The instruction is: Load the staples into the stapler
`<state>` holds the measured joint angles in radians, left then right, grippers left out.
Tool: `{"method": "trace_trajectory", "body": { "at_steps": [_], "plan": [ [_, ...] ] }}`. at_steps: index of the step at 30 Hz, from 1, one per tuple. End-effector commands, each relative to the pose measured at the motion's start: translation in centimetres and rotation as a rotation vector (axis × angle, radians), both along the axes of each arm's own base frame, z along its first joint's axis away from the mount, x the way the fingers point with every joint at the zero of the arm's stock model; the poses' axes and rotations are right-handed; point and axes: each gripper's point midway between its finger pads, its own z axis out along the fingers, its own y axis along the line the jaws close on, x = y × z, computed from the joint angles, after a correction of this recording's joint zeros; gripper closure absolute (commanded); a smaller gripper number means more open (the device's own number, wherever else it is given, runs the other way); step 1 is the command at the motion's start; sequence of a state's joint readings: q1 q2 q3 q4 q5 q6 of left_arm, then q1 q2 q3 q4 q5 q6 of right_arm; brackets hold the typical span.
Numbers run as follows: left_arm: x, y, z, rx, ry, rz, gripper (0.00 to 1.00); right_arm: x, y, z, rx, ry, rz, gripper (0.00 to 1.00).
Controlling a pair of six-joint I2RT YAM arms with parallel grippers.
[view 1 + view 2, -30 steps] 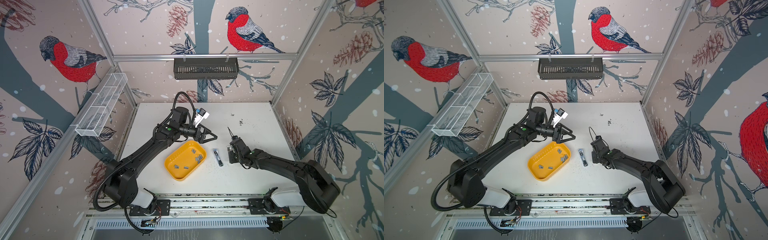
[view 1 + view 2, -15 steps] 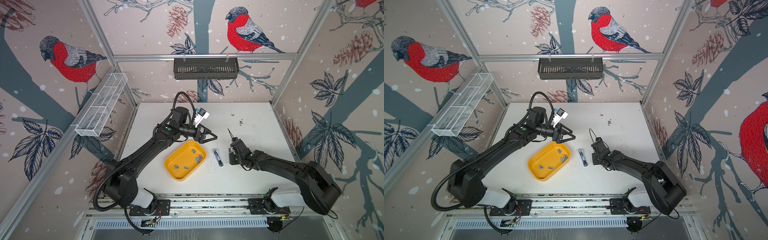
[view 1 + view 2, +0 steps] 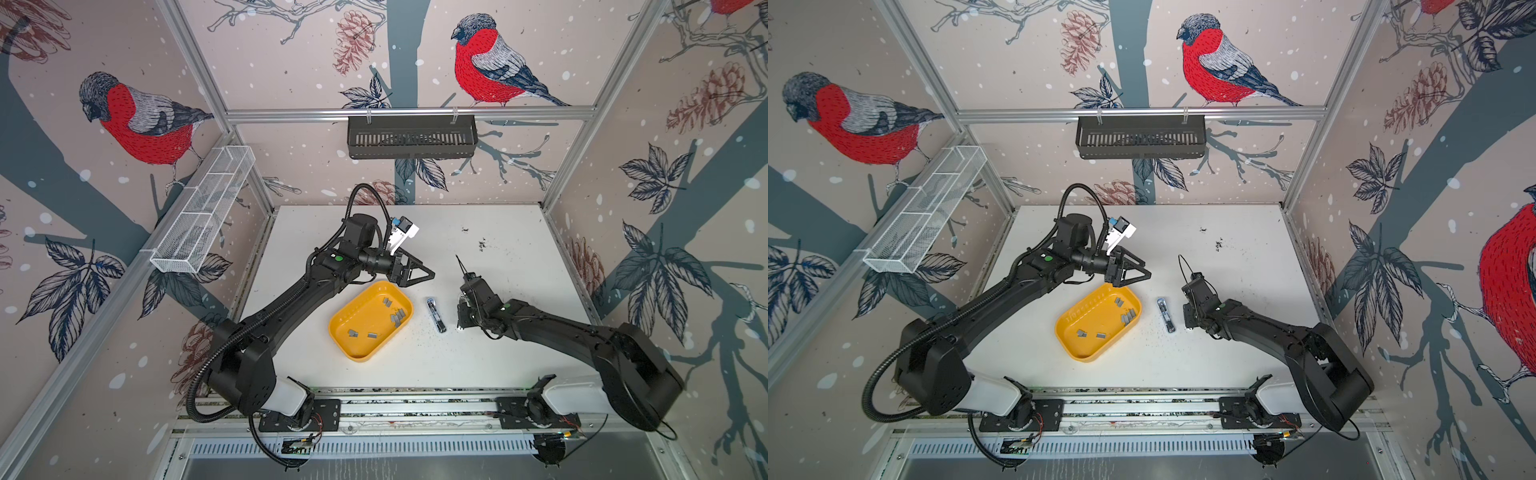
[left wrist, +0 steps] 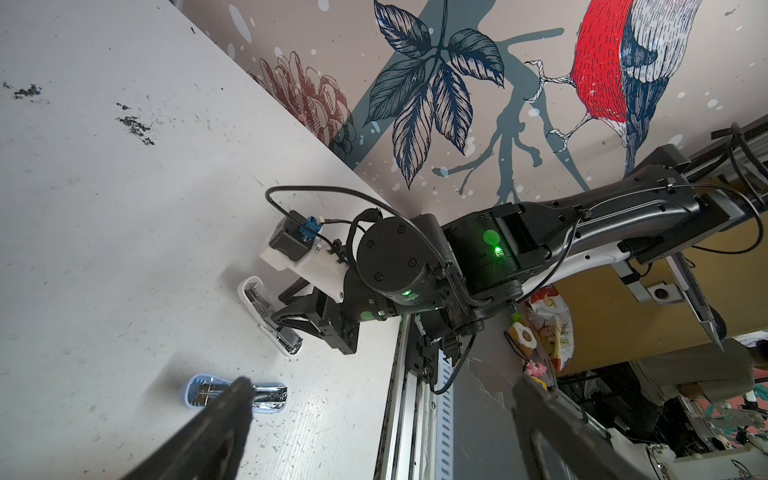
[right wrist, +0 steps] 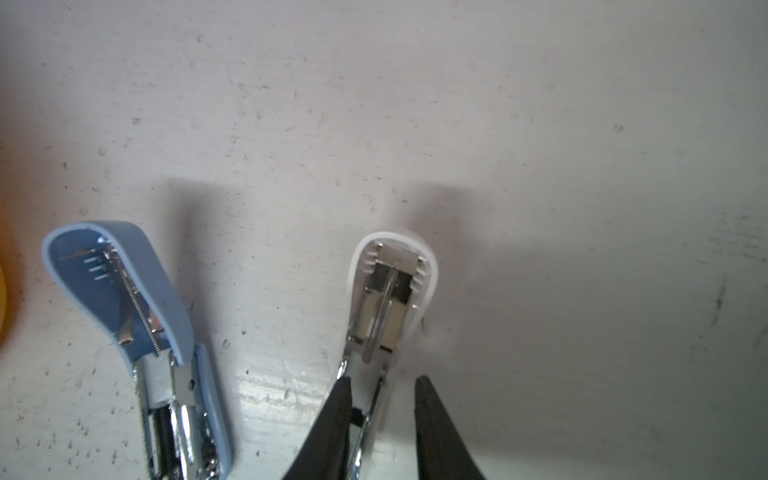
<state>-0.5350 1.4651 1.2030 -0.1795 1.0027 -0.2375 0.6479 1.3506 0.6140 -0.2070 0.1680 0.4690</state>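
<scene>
The left gripper (image 3: pixel 1147 270) hung spread wide, the staples (image 3: pixel 397 318) in the yellow tray (image 3: pixel 337 332) close by it. The right gripper (image 5: pixel 382 380) straddled the white stapler (image 5: pixel 392 286) at its rear, grip uncertain; the blue stapler (image 5: pixel 120 291) lay just beside.

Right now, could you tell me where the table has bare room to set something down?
The widest bare patch of the table is the far right corner, behind the right gripper, though speckled with debris. A narrower strip runs between the yellow tray and the front rail. The middle is crowded: tray, blue stapler, white stapler, left gripper open above.
</scene>
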Motion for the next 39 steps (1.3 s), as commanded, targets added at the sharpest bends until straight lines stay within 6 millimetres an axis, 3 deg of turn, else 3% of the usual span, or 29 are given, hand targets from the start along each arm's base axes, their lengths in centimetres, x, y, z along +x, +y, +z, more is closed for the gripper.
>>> {"method": "trace_trajectory", "body": {
  "at_steps": [1,7,17,20,26,30,32,39],
  "plan": [
    [-0.2,-0.1,0.3,-0.010,-0.014,-0.017,0.03,0.5,0.0,0.6,0.003,-0.024,-0.022,0.71],
    [0.3,0.0,-0.3,0.015,-0.025,0.005,0.03,0.1,0.9,2.2,0.096,-0.068,0.006,0.70],
    [2.1,0.6,-2.4,0.126,-0.073,0.100,0.07,-1.2,1.9,7.3,0.235,-0.165,0.072,0.66],
    [3.1,1.5,-4.1,0.203,-0.062,0.178,0.15,-1.6,2.1,9.4,0.273,-0.203,0.097,0.63],
    [4.0,4.5,-9.5,0.420,-0.006,0.338,0.39,-2.9,2.7,13.2,0.350,-0.272,0.195,0.62],
    [4.0,6.6,-13.0,0.567,0.043,0.399,0.46,-3.3,2.6,15.5,0.384,-0.319,0.209,0.60],
    [4.1,7.6,-14.4,0.628,0.063,0.439,0.58,-3.3,2.3,15.9,0.370,-0.340,0.208,0.60],
    [3.8,9.6,-18.9,0.763,0.158,0.532,0.67,-3.1,1.7,15.1,0.342,-0.331,0.188,0.59]
  ]
}}
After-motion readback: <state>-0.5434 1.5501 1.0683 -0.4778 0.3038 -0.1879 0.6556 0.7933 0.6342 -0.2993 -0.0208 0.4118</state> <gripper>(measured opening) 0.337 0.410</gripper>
